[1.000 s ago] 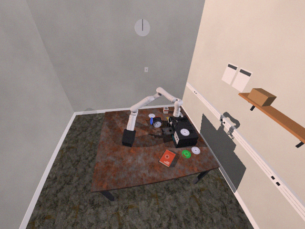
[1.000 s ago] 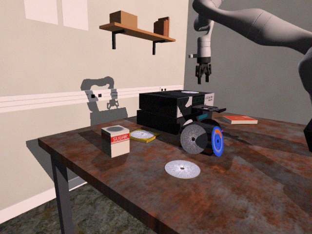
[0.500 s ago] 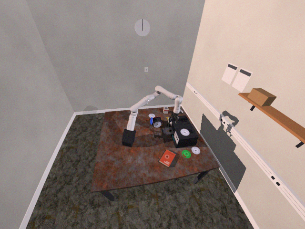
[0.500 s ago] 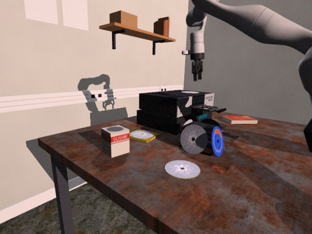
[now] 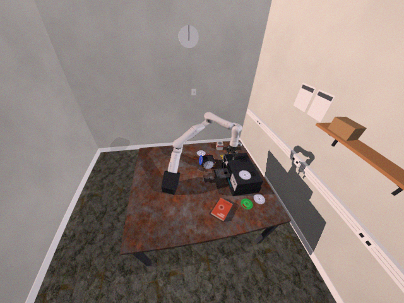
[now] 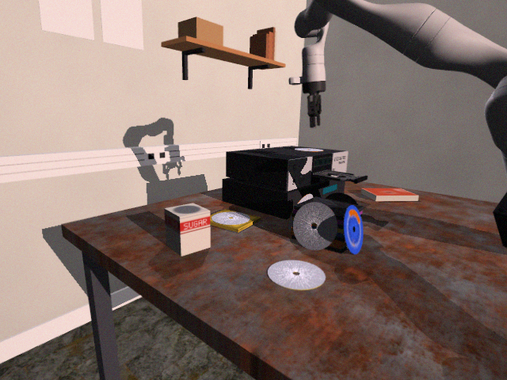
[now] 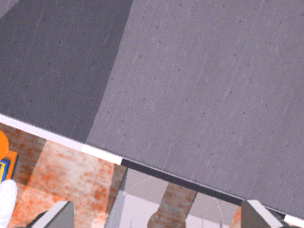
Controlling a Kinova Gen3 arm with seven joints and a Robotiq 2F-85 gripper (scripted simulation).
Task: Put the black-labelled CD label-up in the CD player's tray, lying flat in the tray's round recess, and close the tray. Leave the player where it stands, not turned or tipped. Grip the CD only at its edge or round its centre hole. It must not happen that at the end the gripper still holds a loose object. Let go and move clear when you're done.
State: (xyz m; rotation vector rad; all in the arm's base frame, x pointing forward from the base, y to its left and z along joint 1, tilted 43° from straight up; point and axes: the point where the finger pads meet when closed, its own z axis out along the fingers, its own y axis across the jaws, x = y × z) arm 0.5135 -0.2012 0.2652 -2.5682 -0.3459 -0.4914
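Several discs lie about; the black-labelled CD (image 6: 314,226) seems to be the upright one at the exterior view's centre, though not certainly. Thin, stiff, light and slippery: pinch its rim. At upper centre the gripper (image 6: 314,121) hangs wide open and empty above the CD player (image 6: 261,172).
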